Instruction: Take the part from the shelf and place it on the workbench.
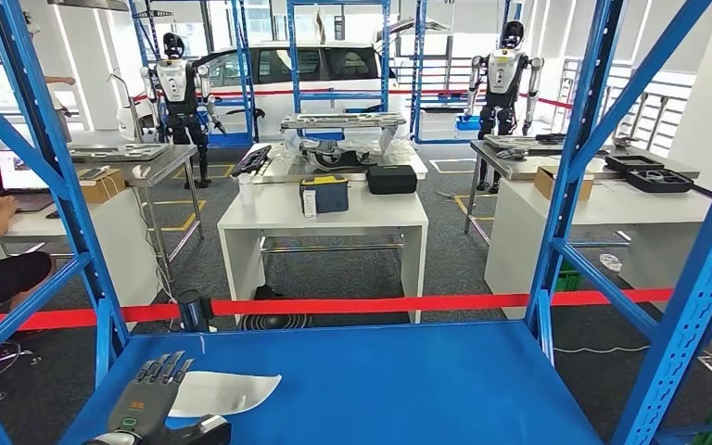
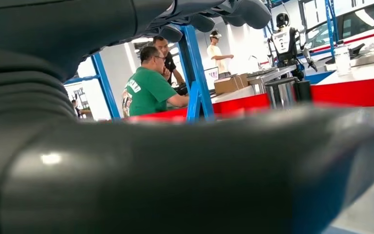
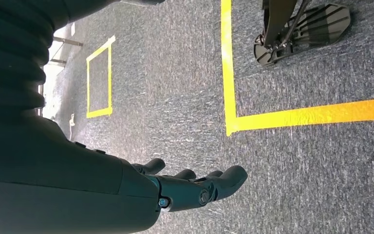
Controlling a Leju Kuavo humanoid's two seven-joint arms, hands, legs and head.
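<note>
Left hand over the part at the lower left of the head view.

The part [image 1: 222, 391], a thin pale sheet, lies flat on the blue shelf [image 1: 408, 380]; it looks light, stiff and slippery, best pinched at its near edge. The left hand [image 1: 153, 399] hovers above it, fingers straight, gripping nothing. The right wrist view adds the right hand [image 3: 190, 187], loosely spread and empty above grey floor [image 3: 297, 161].

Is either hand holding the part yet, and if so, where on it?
No firm hold shows. The left hand hovers over the left end of the part on the shelf; the right hand hangs open.
</note>
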